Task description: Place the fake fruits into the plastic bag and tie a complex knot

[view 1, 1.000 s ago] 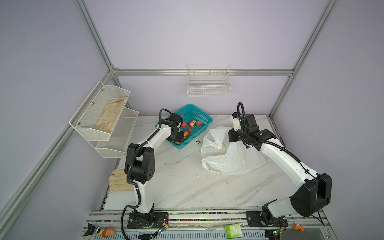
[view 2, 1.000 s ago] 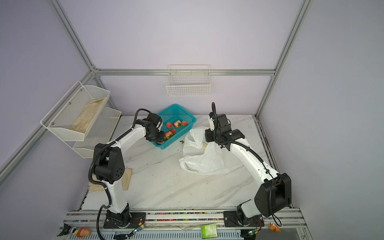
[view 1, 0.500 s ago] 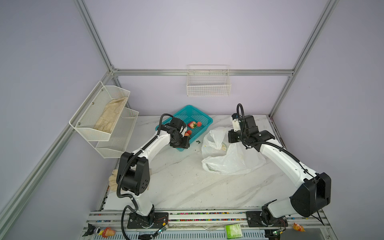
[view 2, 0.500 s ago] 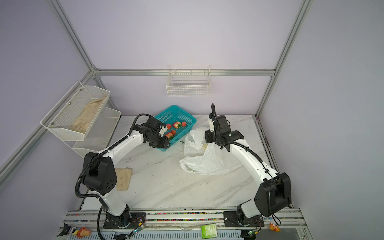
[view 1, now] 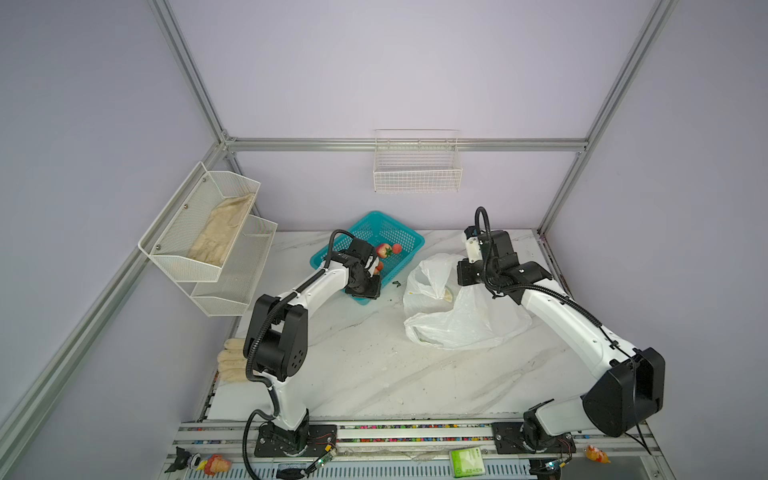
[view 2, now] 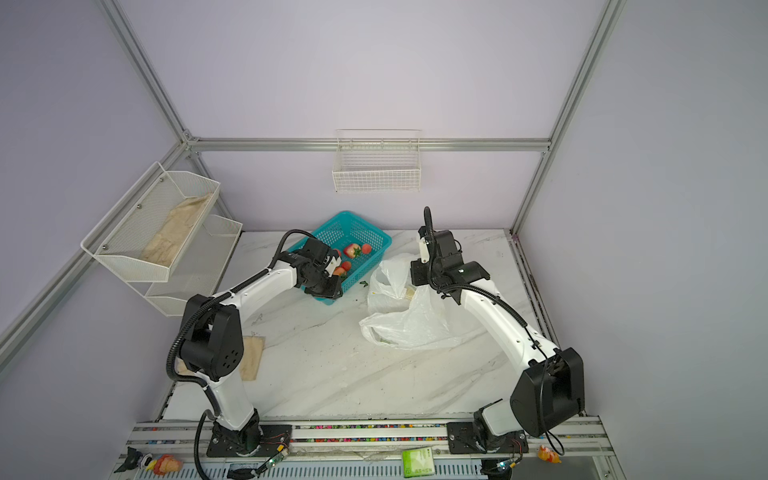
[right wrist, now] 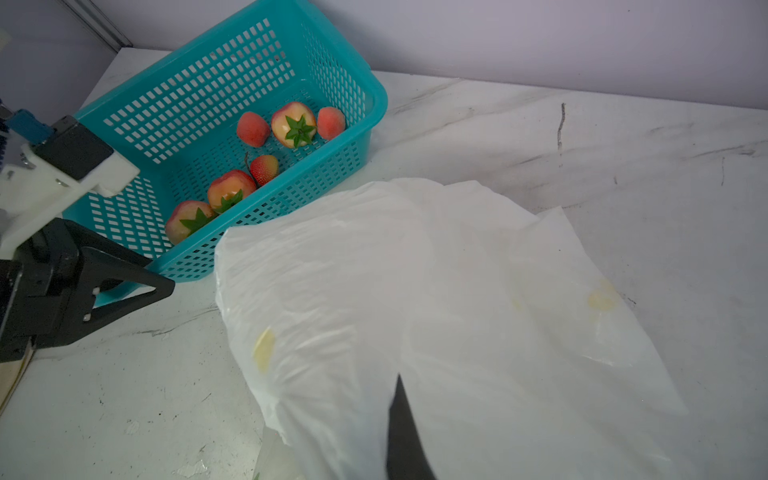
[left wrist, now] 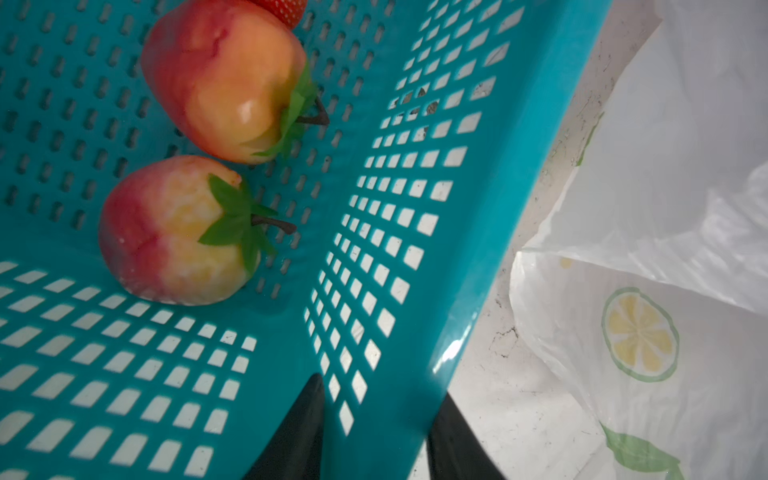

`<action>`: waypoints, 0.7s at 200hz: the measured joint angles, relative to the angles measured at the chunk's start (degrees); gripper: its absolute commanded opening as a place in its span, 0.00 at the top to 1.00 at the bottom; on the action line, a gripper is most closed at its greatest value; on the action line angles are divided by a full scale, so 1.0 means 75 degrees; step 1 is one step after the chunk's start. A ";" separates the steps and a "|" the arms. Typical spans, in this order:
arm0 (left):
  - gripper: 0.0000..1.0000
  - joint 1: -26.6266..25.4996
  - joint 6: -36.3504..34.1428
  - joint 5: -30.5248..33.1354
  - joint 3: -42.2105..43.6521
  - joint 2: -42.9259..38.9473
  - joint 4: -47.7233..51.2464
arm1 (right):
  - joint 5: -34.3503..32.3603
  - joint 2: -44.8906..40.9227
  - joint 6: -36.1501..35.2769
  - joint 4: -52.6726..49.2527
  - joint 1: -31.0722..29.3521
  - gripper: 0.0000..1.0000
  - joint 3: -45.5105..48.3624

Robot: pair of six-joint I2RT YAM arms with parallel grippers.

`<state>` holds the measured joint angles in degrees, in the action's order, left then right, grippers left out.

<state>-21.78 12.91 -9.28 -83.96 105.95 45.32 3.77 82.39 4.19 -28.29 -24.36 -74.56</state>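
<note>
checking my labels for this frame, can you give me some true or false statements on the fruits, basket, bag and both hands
1. Six fake fruits lie in the teal basket. True.
2. The left hand holds a fruit. False: its fingers straddle the basket's wall, with no fruit between them.
3. The right hand is shut on the plastic bag. True.
4. The bag is printed with strawberries. False: it shows lemon slices and green leaves.
5. In both top views the basket stands right of the bag. False: it stands to the left.
</note>
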 measured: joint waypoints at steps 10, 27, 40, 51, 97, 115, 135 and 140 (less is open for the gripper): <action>0.65 -0.0076 0.0020 -0.0020 0.0041 -0.0023 -0.0038 | -0.0026 -0.0044 0.0000 0.0017 0.0000 1.00 0.0023; 0.65 -0.0230 0.0137 -0.0085 0.0321 -0.0216 -0.0152 | -0.0085 -0.0102 0.0000 0.0017 0.0000 1.00 0.0047; 0.62 -0.0385 0.0239 -0.0219 0.0595 -0.0455 -0.0152 | -0.0152 -0.0111 0.0000 0.0026 0.0000 1.00 0.0047; 0.58 -0.0522 0.0379 -0.0507 0.0822 -0.0676 -0.0152 | -0.0181 -0.0111 0.0000 0.0023 0.0000 1.00 0.0047; 0.31 -0.0679 0.0679 -0.0892 0.0968 -0.1183 -0.0204 | -0.0189 -0.0108 0.0000 0.0023 0.0000 1.00 0.0047; 0.29 -0.0536 0.0749 -0.0291 0.0935 -0.1349 -0.0219 | -0.0189 -0.0108 0.0003 0.0029 0.0000 1.00 0.0047; 0.25 -0.0309 0.0711 0.0586 0.0836 -0.1367 -0.0370 | -0.0216 -0.0146 0.0009 0.0146 0.0000 1.00 0.0154; 0.24 -0.0259 0.0699 0.0755 0.0793 -0.1349 -0.0391 | -0.0221 -0.0163 0.0012 0.0181 0.0000 1.00 0.0207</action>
<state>-23.73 18.15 -3.62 -78.02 95.83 42.39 2.11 81.17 4.27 -26.94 -24.36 -73.01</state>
